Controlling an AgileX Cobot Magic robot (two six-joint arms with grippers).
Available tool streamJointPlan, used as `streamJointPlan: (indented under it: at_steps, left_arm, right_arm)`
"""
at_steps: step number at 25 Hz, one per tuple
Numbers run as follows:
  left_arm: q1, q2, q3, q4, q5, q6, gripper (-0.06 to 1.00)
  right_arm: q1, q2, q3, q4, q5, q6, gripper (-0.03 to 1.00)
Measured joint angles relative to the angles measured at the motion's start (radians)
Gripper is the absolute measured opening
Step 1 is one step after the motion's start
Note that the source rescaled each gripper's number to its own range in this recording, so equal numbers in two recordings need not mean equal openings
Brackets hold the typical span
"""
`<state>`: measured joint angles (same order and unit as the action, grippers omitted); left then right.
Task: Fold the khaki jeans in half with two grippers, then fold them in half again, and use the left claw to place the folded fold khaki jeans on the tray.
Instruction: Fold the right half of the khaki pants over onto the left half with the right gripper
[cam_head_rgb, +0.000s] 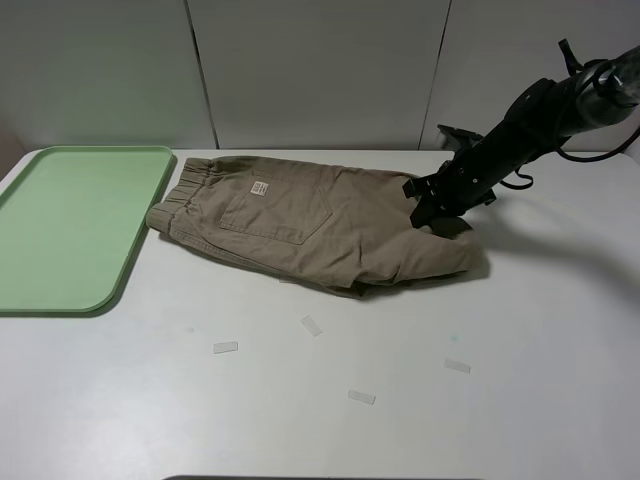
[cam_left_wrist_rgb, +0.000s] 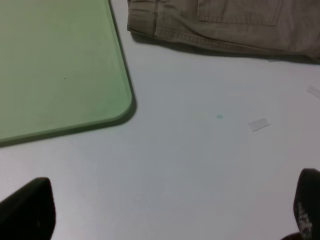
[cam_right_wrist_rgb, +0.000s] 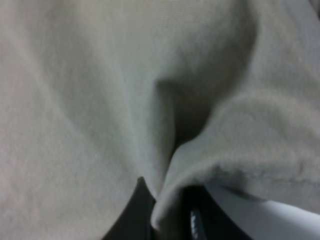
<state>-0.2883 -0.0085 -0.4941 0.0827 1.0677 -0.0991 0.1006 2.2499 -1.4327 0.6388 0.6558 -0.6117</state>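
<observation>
The khaki jeans (cam_head_rgb: 300, 220) lie folded lengthwise on the white table, waistband next to the tray and label facing up. The pale green tray (cam_head_rgb: 60, 230) sits at the far left and holds nothing. My right gripper (cam_head_rgb: 435, 205) is at the jeans' right end, shut on a bunched fold of the fabric (cam_right_wrist_rgb: 100, 100). In the right wrist view its black fingers (cam_right_wrist_rgb: 135, 215) pinch the cloth. My left gripper (cam_left_wrist_rgb: 167, 212) is open, its tips wide apart above bare table, near the tray's corner (cam_left_wrist_rgb: 120, 100) and the jeans' waistband edge (cam_left_wrist_rgb: 225, 25). The left arm is out of the exterior view.
Several small white tape strips lie on the table in front of the jeans, such as one (cam_head_rgb: 225, 347) and another (cam_head_rgb: 361, 397). A grey panelled wall stands behind the table. The right arm reaches in from the upper right.
</observation>
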Motion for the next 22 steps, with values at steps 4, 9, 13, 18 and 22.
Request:
streamJointPlan:
  at_steps: [4, 9, 13, 18, 22]
  left_arm:
    - [0.000, 0.000, 0.000, 0.000, -0.001, 0.000, 0.99]
    - [0.000, 0.000, 0.000, 0.000, -0.001, 0.000, 0.99]
    - [0.000, 0.000, 0.000, 0.000, -0.001, 0.000, 0.99]
    - [0.000, 0.000, 0.000, 0.000, -0.001, 0.000, 0.99]
    - [0.000, 0.000, 0.000, 0.000, -0.001, 0.000, 0.99]
  right_arm:
    - [0.000, -0.008, 0.000, -0.068, 0.017, 0.019, 0.11]
    - [-0.014, -0.034, 0.003, -0.191, 0.055, 0.076, 0.11]
    - [-0.042, -0.074, 0.022, -0.282, 0.080, 0.098, 0.11]
    - [-0.098, -0.140, 0.076, -0.495, 0.084, 0.195, 0.11]
    - [-0.155, -0.204, 0.128, -0.674, 0.079, 0.256, 0.11]
